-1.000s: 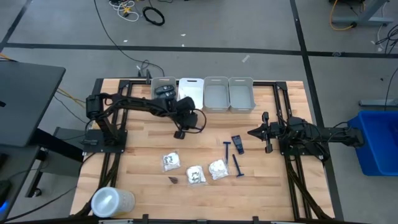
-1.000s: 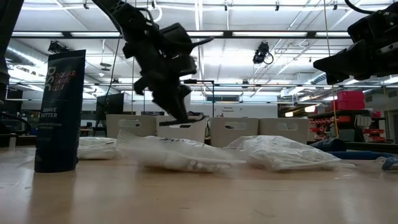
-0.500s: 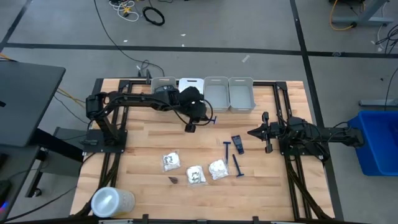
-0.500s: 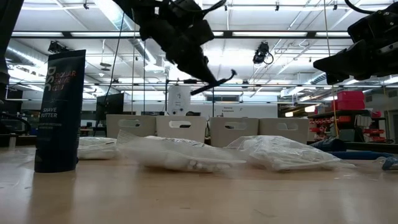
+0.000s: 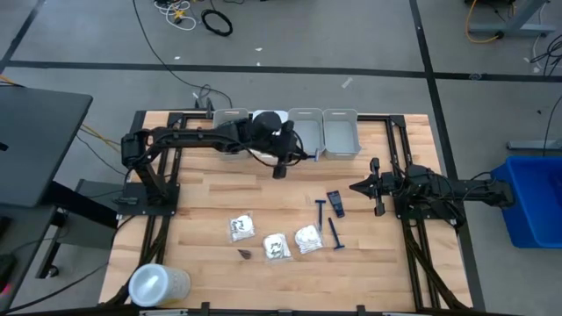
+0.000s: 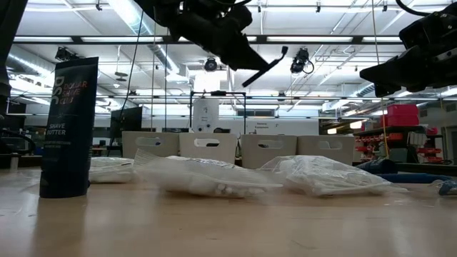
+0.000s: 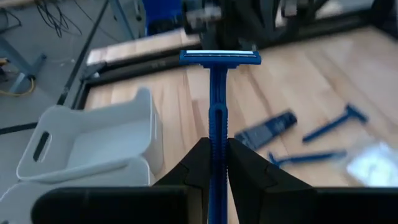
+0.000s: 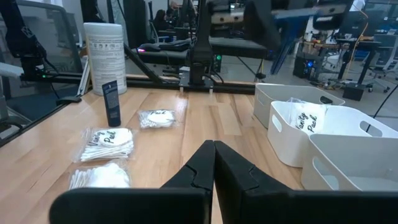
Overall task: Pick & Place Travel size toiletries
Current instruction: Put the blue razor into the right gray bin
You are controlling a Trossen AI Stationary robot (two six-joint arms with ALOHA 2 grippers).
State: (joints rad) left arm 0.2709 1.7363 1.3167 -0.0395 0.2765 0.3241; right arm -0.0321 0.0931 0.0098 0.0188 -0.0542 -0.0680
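Razor [image 7: 214, 118], blue, pinched by its handle in our left gripper [image 5: 279, 164], held above the bins [image 5: 323, 133] at the tabletop's far edge. Our right gripper [image 5: 376, 189] closed, empty, near the right edge.

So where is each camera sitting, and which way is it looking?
High view: above, looking straight down; both arms show.
Low view: at tabletop height, facing the room; left gripper overhead.
Left wrist view: on the left arm, past its fingers clamping a thin blue plastic razor.
Right wrist view: on the right arm, across the table, closed fingers below.
Shared: white crinkly packets in high and right wrist views.
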